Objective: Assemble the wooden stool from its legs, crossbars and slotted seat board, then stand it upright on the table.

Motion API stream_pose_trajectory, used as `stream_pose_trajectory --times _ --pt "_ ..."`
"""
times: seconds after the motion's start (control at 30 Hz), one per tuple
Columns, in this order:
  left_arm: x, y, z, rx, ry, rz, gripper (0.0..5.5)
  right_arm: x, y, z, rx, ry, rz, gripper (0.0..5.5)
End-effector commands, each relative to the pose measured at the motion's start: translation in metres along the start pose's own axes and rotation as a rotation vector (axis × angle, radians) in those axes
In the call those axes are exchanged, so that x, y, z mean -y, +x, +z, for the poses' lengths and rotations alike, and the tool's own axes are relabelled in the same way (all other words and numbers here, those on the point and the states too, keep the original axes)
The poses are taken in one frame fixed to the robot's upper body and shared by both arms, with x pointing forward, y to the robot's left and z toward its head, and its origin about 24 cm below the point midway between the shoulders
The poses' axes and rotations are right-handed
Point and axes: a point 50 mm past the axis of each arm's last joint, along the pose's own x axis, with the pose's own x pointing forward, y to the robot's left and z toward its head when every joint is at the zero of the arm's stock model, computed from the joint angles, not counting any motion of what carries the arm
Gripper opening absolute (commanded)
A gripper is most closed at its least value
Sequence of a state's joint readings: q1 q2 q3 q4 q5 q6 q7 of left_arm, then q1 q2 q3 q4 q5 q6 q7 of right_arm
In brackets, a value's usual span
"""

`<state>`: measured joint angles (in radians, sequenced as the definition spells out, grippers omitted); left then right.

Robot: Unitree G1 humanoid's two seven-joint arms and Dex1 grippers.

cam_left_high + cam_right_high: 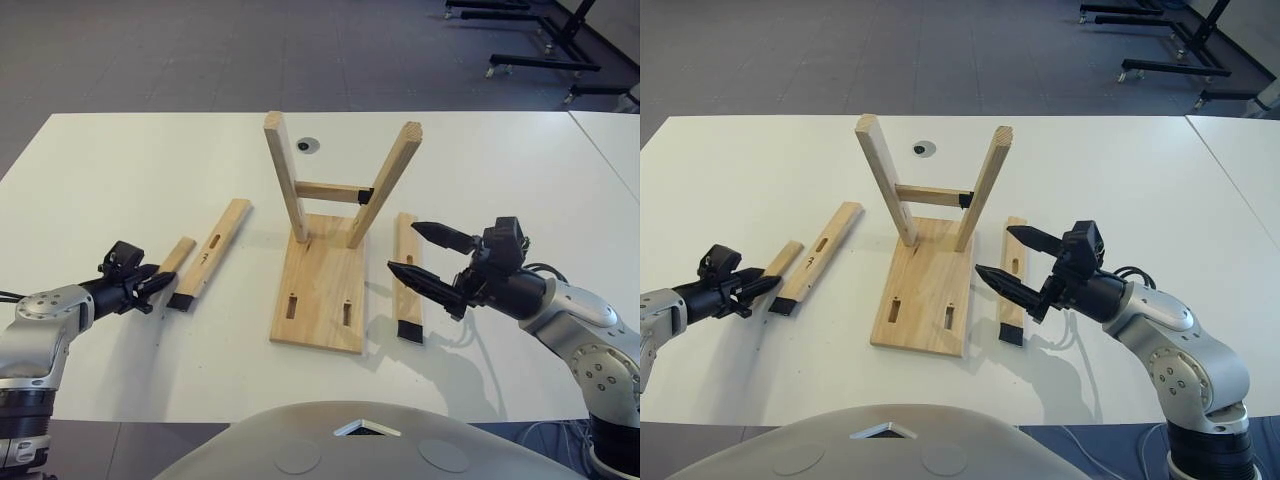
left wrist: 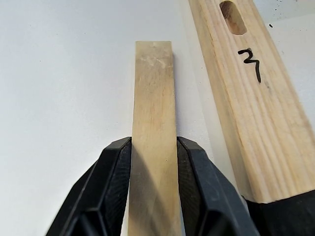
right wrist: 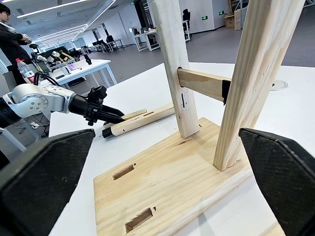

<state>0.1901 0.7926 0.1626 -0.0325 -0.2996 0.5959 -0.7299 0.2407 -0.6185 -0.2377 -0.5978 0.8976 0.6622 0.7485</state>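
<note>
The slotted seat board point(image 1: 320, 300) lies flat mid-table. Two legs point(image 1: 285, 175) point(image 1: 388, 180) stand in its far slots, joined by a crossbar point(image 1: 327, 192); the two near slots are empty. A loose leg point(image 1: 215, 247) lies to the board's left, and another point(image 1: 407, 275) lies along its right edge. A short loose crossbar point(image 2: 153, 88) lies beside the left leg point(image 2: 246, 98). My left gripper point(image 1: 155, 283) is shut on its near end, low on the table. My right gripper point(image 1: 403, 247) hangs open well above the table by the right loose leg, fingers pointing toward the board point(image 3: 162, 187).
A round cable hole point(image 1: 307, 145) sits in the table behind the standing legs. A second table point(image 1: 610, 130) adjoins at the far right. Wheeled stand bases point(image 1: 540, 60) are on the floor beyond. Bare tabletop stretches left and right of the parts.
</note>
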Motion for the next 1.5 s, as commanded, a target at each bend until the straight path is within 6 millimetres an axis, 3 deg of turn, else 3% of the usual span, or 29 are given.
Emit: stream_pose_trajectory --times 0.03,0.2,0.37,0.43,0.57,0.67,0.8,0.97,1.5 --pt "0.005 0.008 -0.023 -0.105 -0.039 -0.016 1.28 0.002 0.001 0.005 0.012 -0.027 -0.010 5.40" --pt "-0.003 0.009 -0.003 0.089 -0.062 0.025 1.28 0.004 0.000 0.016 0.062 -0.045 0.001 5.40" --pt "-0.008 -0.019 0.094 0.637 0.044 0.029 1.28 0.003 -0.022 0.043 0.189 -0.064 0.006 5.40" --pt "-0.004 -0.032 0.123 0.794 0.109 0.056 1.28 0.006 -0.025 0.053 0.222 -0.080 -0.002 5.40" --pt "0.029 -0.048 0.193 1.119 0.387 0.169 1.28 -0.002 -0.003 0.095 0.419 -0.154 -0.015 5.40" --pt "0.072 -0.048 0.224 1.263 0.691 0.176 1.28 -0.020 0.037 0.123 0.504 -0.192 -0.006 5.40" --pt "0.111 -0.042 0.240 1.377 0.881 0.156 1.28 -0.042 0.082 0.145 0.605 -0.116 0.026 5.40" --pt "0.131 -0.036 0.242 1.442 0.965 0.154 1.28 -0.060 0.113 0.155 0.647 -0.089 0.021 5.40" --pt "0.154 -0.030 0.241 1.486 0.806 -0.025 1.28 -0.064 0.125 0.151 0.677 -0.090 0.072 5.25"
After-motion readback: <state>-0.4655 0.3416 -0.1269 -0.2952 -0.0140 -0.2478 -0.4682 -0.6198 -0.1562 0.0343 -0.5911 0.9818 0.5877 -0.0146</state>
